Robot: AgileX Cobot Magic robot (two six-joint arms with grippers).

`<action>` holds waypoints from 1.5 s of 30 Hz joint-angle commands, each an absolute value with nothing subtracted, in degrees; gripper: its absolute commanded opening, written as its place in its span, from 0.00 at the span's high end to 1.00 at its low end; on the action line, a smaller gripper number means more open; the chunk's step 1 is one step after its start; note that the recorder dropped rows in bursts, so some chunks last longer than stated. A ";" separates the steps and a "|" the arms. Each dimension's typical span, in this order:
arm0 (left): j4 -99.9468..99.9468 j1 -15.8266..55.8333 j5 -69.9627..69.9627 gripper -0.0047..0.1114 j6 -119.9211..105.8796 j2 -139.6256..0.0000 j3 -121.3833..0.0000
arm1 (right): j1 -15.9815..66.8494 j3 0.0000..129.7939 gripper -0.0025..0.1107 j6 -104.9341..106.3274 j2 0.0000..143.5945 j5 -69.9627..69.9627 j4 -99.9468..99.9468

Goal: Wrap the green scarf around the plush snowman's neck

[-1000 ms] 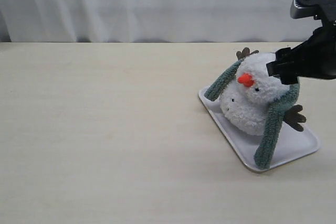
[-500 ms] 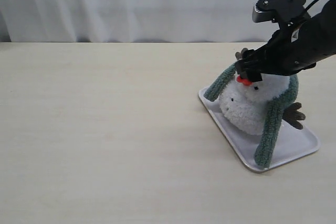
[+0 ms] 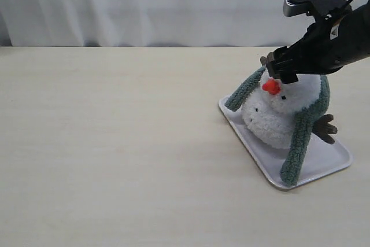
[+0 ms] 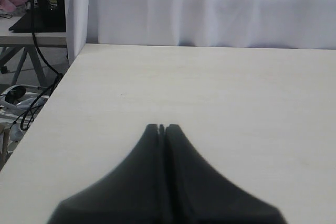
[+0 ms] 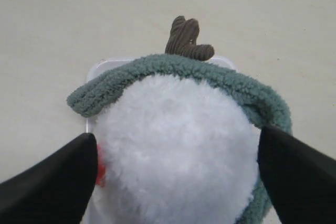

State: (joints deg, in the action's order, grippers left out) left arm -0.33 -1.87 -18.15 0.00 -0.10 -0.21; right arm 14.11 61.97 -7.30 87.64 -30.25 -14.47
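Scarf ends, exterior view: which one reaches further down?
The green scarf's end on the view's right, running down the plush snowman's body to the tray's near rim. The left end stops higher up.

The fluffy white plush snowman is showing a deep, curly pile; the dull grey-green fuzzy scarf is looking like coarser matt fleece. The snowman's brown twig arm is showing ribbed corduroy (clearest from the right wrist view). The white rectangular tray is looking smooth and faintly glossy, the pale table matt and wood-grained.
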 commanded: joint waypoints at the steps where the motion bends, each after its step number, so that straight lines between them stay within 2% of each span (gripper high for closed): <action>1: -0.54 -1.95 -17.62 0.96 0.00 0.00 0.00 | 13.99 62.03 0.29 -10.30 87.56 -28.88 -16.42; 31: -0.54 -1.95 -17.62 0.96 0.00 0.00 0.00 | 14.11 59.22 0.30 -12.91 91.12 -26.86 -19.37; 33: -0.54 -1.95 -17.62 0.96 0.00 0.00 0.00 | 14.11 59.22 0.36 -12.79 91.12 -27.01 -19.37; 35: -0.54 -1.95 -17.62 0.96 0.00 0.00 0.00 | 14.11 59.22 0.48 -12.79 91.12 -27.75 -19.37; 41: -0.54 -1.95 -17.62 0.96 0.00 0.00 0.00 | 14.11 59.22 0.93 -12.34 91.12 -29.17 -18.85; 45: -0.54 -1.95 -17.62 0.96 0.00 0.00 0.00 | 14.11 59.22 0.94 -6.95 91.12 -28.97 -16.56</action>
State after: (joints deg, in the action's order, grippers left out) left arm -0.33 -1.87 -18.15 0.00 -0.10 -0.21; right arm 14.11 59.72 -11.08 90.79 -27.74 -18.00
